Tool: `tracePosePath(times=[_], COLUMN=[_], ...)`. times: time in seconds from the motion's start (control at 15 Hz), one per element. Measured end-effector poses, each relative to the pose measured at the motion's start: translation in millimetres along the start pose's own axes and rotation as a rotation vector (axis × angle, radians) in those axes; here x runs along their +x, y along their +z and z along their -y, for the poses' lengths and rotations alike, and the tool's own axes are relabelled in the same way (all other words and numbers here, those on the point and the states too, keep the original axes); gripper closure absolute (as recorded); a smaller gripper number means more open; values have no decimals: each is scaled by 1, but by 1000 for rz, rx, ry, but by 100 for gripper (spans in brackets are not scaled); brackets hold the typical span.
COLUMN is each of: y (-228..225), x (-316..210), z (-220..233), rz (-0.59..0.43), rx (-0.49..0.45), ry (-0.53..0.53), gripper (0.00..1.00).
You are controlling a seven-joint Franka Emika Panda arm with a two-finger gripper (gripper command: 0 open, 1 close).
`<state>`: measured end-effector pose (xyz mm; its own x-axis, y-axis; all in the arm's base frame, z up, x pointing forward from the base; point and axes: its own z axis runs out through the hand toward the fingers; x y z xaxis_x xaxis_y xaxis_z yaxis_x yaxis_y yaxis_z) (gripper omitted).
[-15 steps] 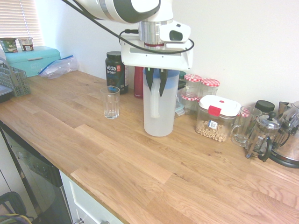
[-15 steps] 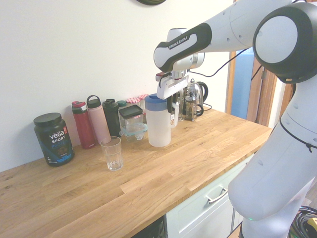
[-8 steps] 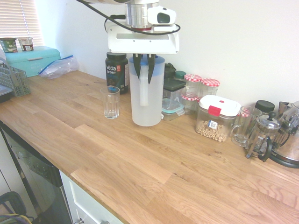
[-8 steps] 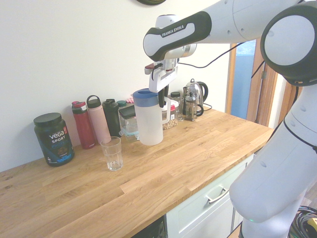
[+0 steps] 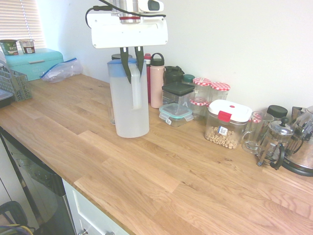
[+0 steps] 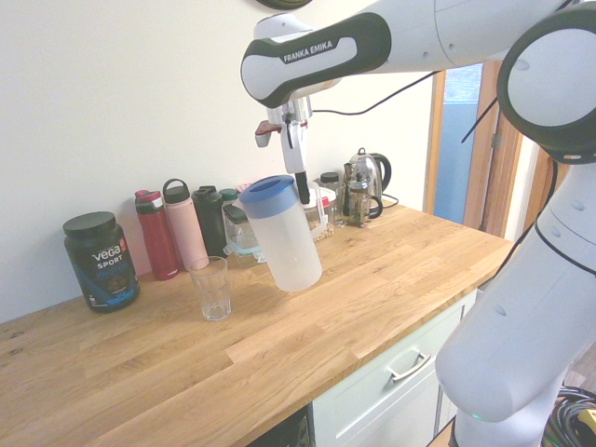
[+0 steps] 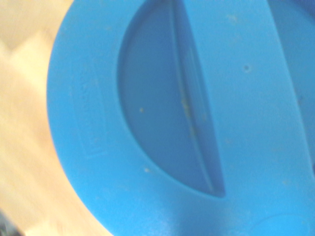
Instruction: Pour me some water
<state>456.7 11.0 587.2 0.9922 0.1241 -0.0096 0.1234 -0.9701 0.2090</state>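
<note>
The tall translucent white jug (image 5: 126, 105) with a blue lid (image 6: 267, 195) hangs just above the wooden counter (image 5: 161, 181), tilted with its top leaning toward the clear drinking glass (image 6: 210, 288). My gripper (image 5: 132, 66) comes down from above and is shut on the jug's white handle (image 5: 136, 90). The water inside does not show clearly through the cloudy wall. In the first exterior view the jug covers nearly all of the glass. The second exterior view shows the gripper (image 6: 302, 186) and the glass standing empty a little left of the jug. The blue lid (image 7: 197, 123) fills the wrist view.
Along the wall stand a black Vega tub (image 6: 101, 261), a red bottle (image 6: 156, 233), a pink bottle (image 5: 156, 81), storage boxes (image 5: 175, 105), a cereal box (image 5: 227, 125), a French press (image 5: 274, 142) and a kettle (image 5: 303, 149). A teal bread box (image 5: 34, 61) sits far left.
The gripper has lifted the jug off the counter and carried it toward the glass. The jug, upright before, now leans toward the glass.
</note>
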Motion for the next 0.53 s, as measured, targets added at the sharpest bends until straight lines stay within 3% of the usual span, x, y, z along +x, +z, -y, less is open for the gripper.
tracePosePath(times=[0.53], y=[-2], x=[34], z=[68], rz=[46], rx=[-157], ry=[-166], gripper=[100])
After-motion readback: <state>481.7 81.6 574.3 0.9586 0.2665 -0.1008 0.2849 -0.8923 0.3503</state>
